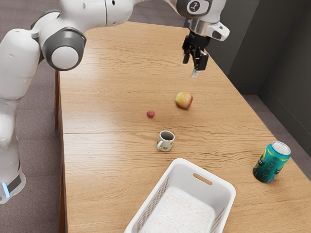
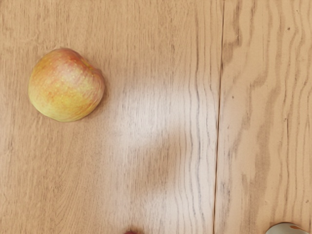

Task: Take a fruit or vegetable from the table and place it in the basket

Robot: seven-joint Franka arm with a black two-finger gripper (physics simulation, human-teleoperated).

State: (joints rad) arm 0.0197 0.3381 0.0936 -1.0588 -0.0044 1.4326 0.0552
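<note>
The black two-finger tool [image 1: 191, 67] is hanging high above the far part of the desk [image 1: 107, 102], its fingers standing well apart with nothing between them, probably so that it is leaving room to come down around a fruit. The round red-and-yellow apple [image 1: 183, 100] is resting on the desk below, on the near side of the tool, and seems to be the likelier target; the small dark-pink round fruit [image 1: 150, 114] is lying near it, toward the exterior view's left, and could also be serving. Both are sitting outside the white plastic basket [image 1: 208, 175], which is standing at the near side, its open top facing up to receive a drop. The patterned pale mug [image 1: 165, 141] is standing between fruits and basket, so the carry will be needing height. The teal drinks can [image 1: 271, 162] is standing upright toward the exterior view's right, probably outside the direct path.
</note>
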